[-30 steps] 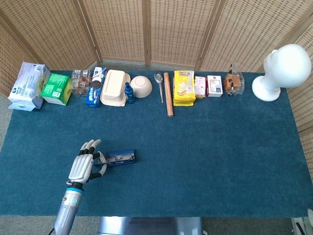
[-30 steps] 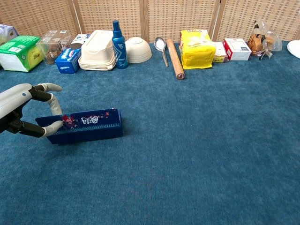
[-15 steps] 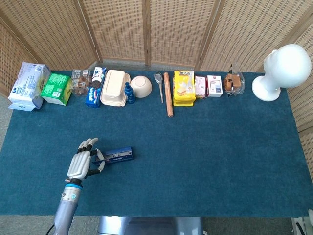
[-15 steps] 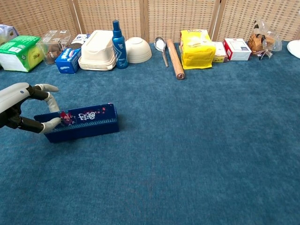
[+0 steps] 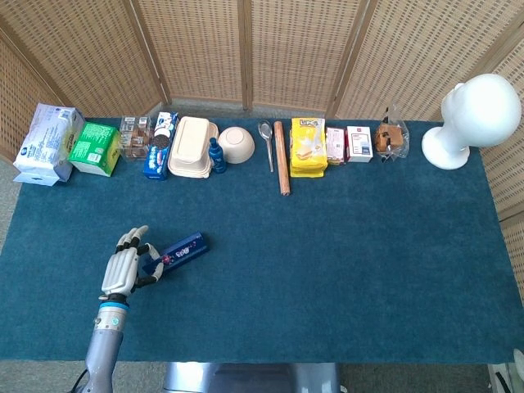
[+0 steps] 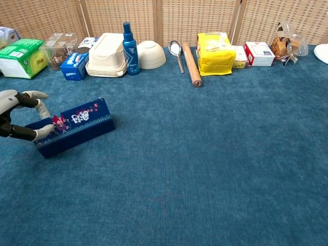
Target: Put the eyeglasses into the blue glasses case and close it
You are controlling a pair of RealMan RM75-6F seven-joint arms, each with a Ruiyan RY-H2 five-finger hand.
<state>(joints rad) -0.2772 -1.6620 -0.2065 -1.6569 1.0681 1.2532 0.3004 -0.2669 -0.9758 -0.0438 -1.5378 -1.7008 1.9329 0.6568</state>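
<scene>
Beside left robot hand [image 6: 18,115]: blue glasses case [image 6: 76,127], angled on worktop [image 6: 215,154], near end pinched by thumb and fingers. Eyeglasses unseen, presumed inside. Lid to be pressed evenly until flush; right robot hand unseen.

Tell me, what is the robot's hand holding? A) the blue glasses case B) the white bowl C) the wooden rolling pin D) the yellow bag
A. The left hand pinches the end of the blue glasses case on the near left of the table.
</scene>
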